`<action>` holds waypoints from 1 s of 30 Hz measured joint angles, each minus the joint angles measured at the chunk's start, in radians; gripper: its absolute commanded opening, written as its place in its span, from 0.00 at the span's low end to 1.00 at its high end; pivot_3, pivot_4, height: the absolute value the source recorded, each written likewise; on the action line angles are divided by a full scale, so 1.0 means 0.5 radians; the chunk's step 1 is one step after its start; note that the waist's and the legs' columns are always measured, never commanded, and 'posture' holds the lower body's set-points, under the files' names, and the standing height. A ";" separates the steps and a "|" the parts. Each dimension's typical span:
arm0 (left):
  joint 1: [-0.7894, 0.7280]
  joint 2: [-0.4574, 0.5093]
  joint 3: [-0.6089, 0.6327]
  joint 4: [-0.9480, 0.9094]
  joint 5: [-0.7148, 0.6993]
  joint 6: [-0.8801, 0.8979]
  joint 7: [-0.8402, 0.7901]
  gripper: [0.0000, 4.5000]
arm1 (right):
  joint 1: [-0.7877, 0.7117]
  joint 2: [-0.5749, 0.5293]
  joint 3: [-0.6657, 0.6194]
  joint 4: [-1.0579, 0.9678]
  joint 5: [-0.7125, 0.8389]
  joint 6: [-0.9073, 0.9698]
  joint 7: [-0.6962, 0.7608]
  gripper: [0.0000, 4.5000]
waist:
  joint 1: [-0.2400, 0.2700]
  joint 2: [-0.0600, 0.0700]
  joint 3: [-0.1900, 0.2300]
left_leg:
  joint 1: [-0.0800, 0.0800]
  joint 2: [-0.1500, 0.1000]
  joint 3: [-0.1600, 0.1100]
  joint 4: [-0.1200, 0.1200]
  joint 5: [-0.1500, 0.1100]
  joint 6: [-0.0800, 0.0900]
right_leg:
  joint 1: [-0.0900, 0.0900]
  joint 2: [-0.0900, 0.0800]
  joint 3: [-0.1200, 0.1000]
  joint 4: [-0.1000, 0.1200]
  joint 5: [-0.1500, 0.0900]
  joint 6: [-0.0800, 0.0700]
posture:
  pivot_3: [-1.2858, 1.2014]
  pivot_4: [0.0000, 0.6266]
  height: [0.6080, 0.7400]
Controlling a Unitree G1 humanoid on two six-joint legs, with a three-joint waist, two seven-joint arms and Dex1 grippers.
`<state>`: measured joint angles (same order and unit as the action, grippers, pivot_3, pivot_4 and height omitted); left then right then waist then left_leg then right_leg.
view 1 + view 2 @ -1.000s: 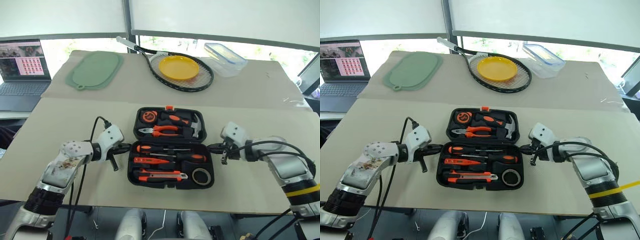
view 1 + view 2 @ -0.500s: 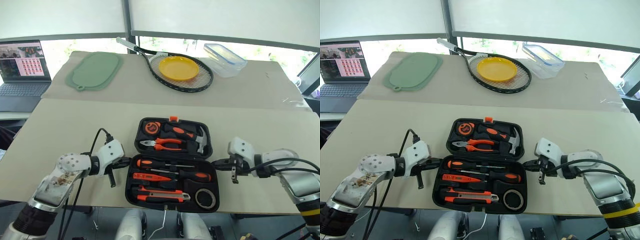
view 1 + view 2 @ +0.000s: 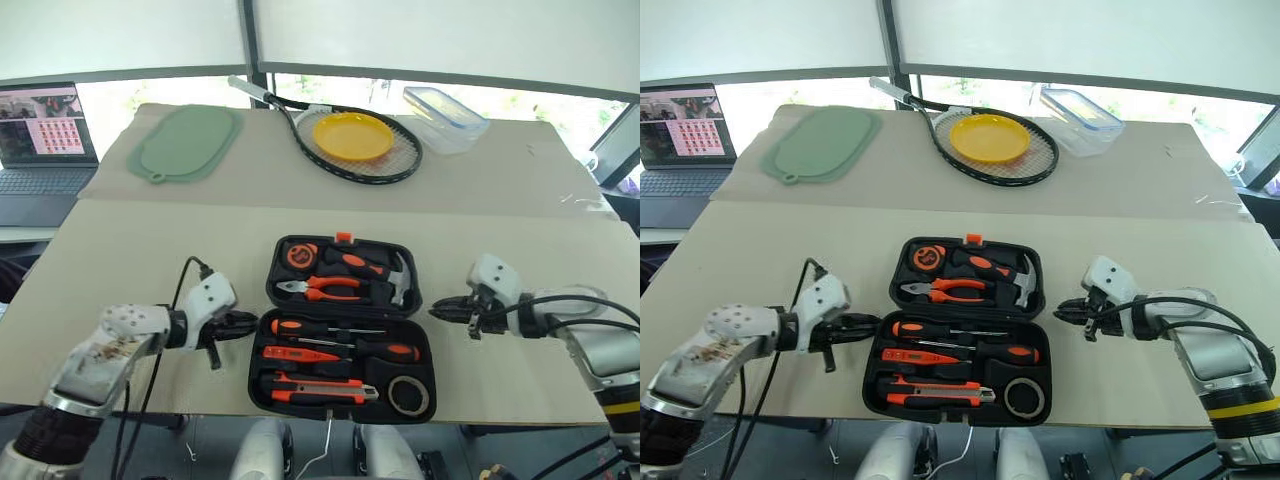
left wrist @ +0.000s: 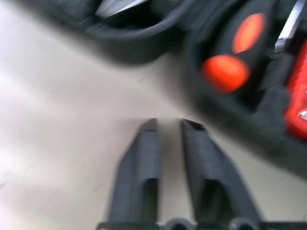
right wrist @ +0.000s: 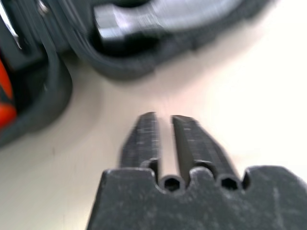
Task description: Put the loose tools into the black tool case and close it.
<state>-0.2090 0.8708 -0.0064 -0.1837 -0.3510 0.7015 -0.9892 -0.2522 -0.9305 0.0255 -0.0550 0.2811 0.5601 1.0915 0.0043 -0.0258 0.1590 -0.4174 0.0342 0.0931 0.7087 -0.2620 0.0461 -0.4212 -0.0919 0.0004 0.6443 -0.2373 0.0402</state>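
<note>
Left eye view shows the black moulded plastic tool case (image 3: 342,325) lying open on the pale surface (image 3: 130,260), between the two hands. Its near tray holds two black-and-orange-handled screwdrivers (image 3: 340,338), a slim orange tester pen (image 3: 290,353), an orange-black utility knife (image 3: 318,391) and a small pale tape roll (image 3: 407,396); the far half holds orange-handled pliers (image 3: 322,287) and a small steel-headed hammer (image 3: 402,280).

The left hand (image 3: 243,323) sits just beside the case's left edge, pointing at it, apart from it and grasping nothing; in the left wrist view its fingers (image 4: 206,163) stand with a narrow gap. The right hand (image 3: 441,311) sits just beside the case's right edge, likewise empty, its fingers (image 5: 144,139) slightly parted.

Beyond the case, well away from both hands, lie a green oval mat (image 3: 186,142), a black racket (image 3: 345,150) carrying a yellow plate (image 3: 353,136), and a clear blue-rimmed plastic box (image 3: 445,104). A laptop (image 3: 40,140) stands far off past the left hand.
</note>
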 measured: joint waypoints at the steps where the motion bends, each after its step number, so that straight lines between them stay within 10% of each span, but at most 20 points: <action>1: -0.057 0.022 0.041 0.084 -0.015 0.084 0.007 0.53 | -0.017 -0.022 -0.022 0.003 0.018 0.033 0.011 0.55 | -0.004 0.000 0.000 | 0.001 0.000 0.000 0.000 0.000 0.000 | 0.000 0.002 0.000 0.000 0.001 -0.001 | 0.52 0.24 0.99; 6: -0.439 -0.018 0.103 0.271 -0.260 0.657 0.012 0.93 | -0.162 -0.045 -0.112 -0.021 0.203 0.324 0.037 0.93 | -0.003 -0.001 0.001 | 0.000 0.000 -0.001 0.000 0.000 0.000 | 0.000 0.000 0.001 0.000 0.001 0.001 | 0.52 0.24 0.99; 18: -0.761 -0.369 -0.022 0.327 -0.401 1.082 0.252 0.93 | -0.399 0.140 -0.057 -0.014 0.343 0.764 -0.153 0.93 | 0.005 -0.002 0.001 | -0.005 -0.003 0.000 0.001 0.000 0.000 | -0.003 0.000 0.004 0.000 0.002 0.001 | 0.52 0.24 0.99; 30: -0.756 -0.442 -0.080 0.340 -0.358 0.954 0.330 0.05 | -0.444 0.267 0.074 0.059 0.306 0.813 -0.267 0.18 | 0.009 -0.002 0.001 | -0.002 -0.003 -0.001 0.001 0.000 0.000 | 0.001 0.000 0.004 -0.001 0.002 0.002 | 0.52 0.24 0.99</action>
<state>-0.5871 0.6499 -0.0462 -0.0137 -0.5299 1.1786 -0.8244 -0.4743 -0.7972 0.0624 -0.0256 0.4342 0.9666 0.9577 0.0089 -0.0266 0.1593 -0.4183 0.0325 0.0925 0.7092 -0.2618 0.0459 -0.4209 -0.0921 0.0024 0.6440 -0.2364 0.0410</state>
